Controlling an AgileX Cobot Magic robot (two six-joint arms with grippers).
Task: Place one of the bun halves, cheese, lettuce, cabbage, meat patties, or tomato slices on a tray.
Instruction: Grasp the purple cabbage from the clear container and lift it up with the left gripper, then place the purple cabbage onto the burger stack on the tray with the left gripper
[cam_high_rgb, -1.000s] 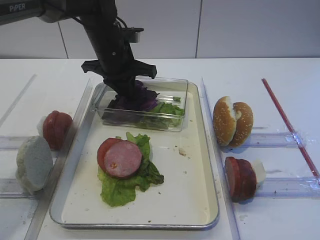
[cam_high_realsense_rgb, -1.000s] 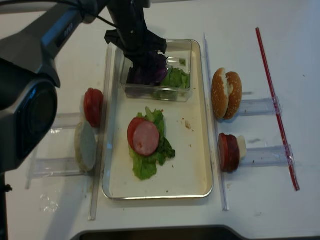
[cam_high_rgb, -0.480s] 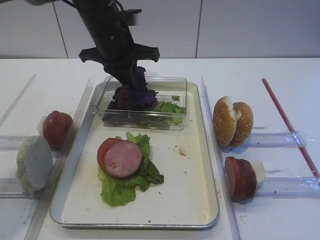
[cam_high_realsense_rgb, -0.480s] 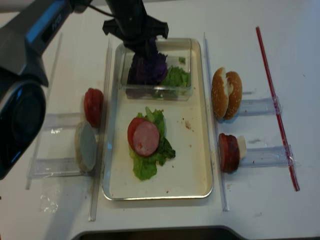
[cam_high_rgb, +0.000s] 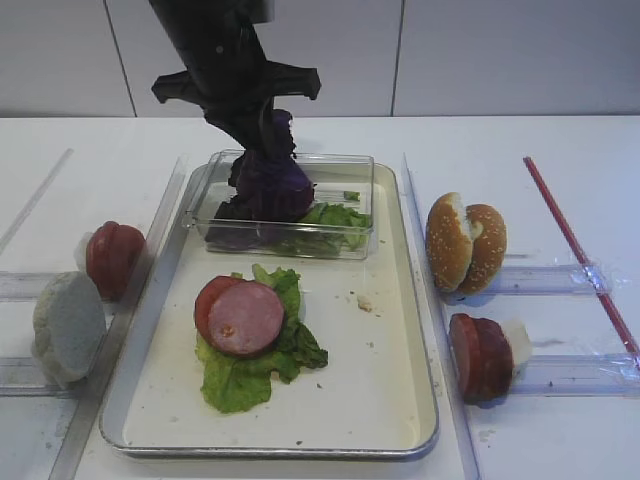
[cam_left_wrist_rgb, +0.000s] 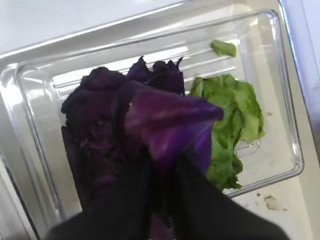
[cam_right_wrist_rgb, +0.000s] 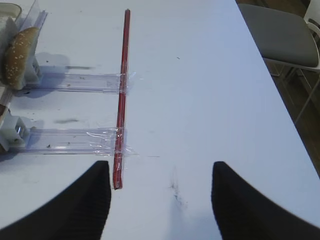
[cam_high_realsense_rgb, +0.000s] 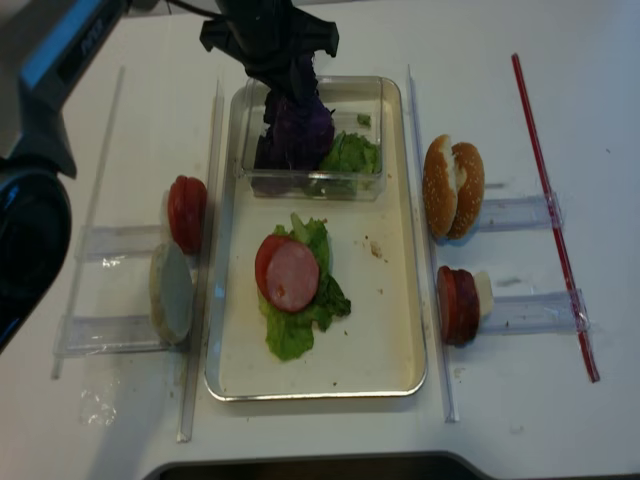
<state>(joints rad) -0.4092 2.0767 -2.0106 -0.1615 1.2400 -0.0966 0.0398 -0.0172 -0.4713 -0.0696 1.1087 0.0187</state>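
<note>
The dark purple cabbage (cam_high_rgb: 270, 180) hangs partly lifted out of a clear plastic box (cam_high_rgb: 355, 172) at the far end of the cream tray (cam_high_rgb: 372, 372). My left gripper (cam_high_rgb: 262, 132) is shut on the top of the clump. In the left wrist view its black fingers (cam_left_wrist_rgb: 195, 200) pinch a purple leaf (cam_left_wrist_rgb: 165, 115), with green lettuce (cam_left_wrist_rgb: 232, 115) beside it in the box (cam_left_wrist_rgb: 280, 100). On the tray lie lettuce (cam_high_rgb: 240, 380) and a pink meat slice (cam_high_rgb: 245, 318) over a tomato slice. Bun halves (cam_high_rgb: 465, 245) stand to the right of the tray. My right gripper (cam_right_wrist_rgb: 160, 200) is open over bare table.
A red stick (cam_high_rgb: 580, 250) lies at the far right across clear plastic holders (cam_high_rgb: 560, 278). Dark red slices with a pale piece (cam_high_rgb: 482, 355) stand right of the tray. Tomato slices (cam_high_rgb: 112, 258) and a pale round disc (cam_high_rgb: 68, 325) stand on the left. A chair (cam_right_wrist_rgb: 280, 35) is beyond the table edge.
My left gripper has risen with the cabbage in its grip, drawing the clump upward out of the clear box. Nothing else on the table has moved.
</note>
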